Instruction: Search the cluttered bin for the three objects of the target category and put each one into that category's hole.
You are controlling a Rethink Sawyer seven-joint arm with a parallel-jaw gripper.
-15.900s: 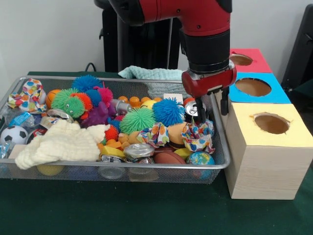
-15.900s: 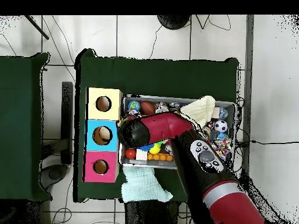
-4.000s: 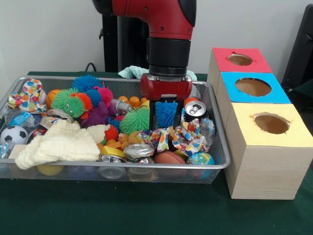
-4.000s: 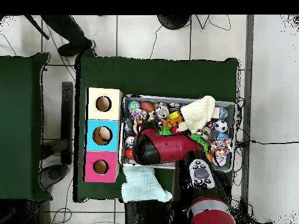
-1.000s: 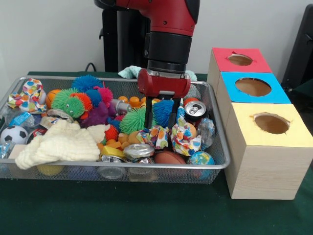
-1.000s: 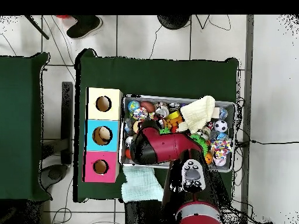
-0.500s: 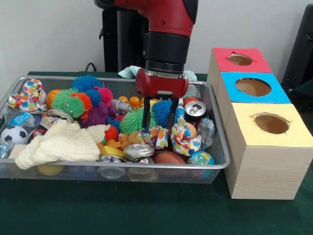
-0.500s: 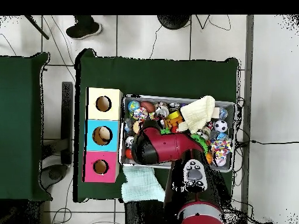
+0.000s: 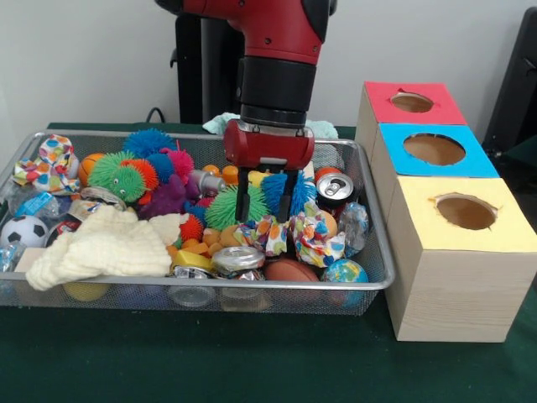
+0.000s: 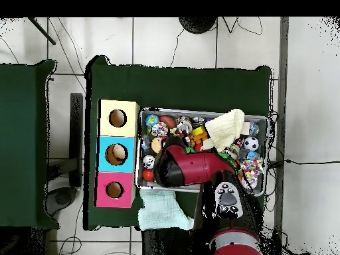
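On dark green table cloth [image 9: 252, 361], wire bin [image 9: 373, 281]; spread end effector [image 9: 264, 210] above; white wall [image 9: 84, 59] behind

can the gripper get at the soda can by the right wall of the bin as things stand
Probably yes. The can is tipped toward the front with its top uncovered, beside the open gripper, though toys crowd its sides in the bin.

The red arm [image 10: 192, 166] reaches over the cluttered bin [image 10: 260, 119]; three coloured boxes [image 10: 117, 153] sit beside it.
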